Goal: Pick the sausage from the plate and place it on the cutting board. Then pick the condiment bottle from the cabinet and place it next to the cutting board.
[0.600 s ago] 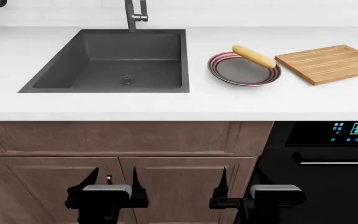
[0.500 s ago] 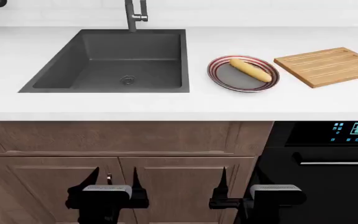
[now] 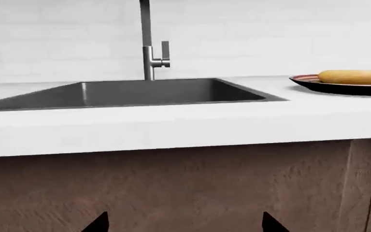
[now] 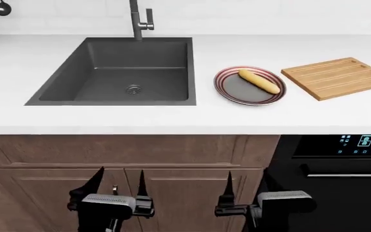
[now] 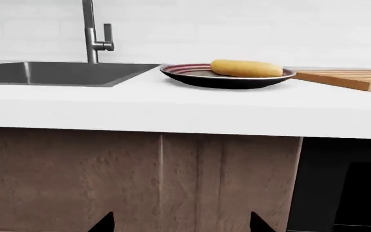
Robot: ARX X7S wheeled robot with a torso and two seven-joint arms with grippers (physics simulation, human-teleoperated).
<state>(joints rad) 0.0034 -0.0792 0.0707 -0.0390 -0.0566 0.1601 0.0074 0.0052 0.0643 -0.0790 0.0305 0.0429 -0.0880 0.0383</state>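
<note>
Nothing is done yet: the sausage (image 4: pixel 259 81) lies on the plate (image 4: pixel 227 89) left of the cutting board (image 4: pixel 337 77), my left pincer (image 4: pixel 121 186) and right pincer (image 4: pixel 246 186) low, spread, empty.

bright, even, sourceless light, sharp renders without blur or glare, soft shade inside the sink (image 4: pixel 118 72).

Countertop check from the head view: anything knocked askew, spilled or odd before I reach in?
Nothing stands out. The sausage lies diagonally on the plate, the cutting board sits bare beside it, slightly angled, and the sink looks dry and undamaged.
</note>
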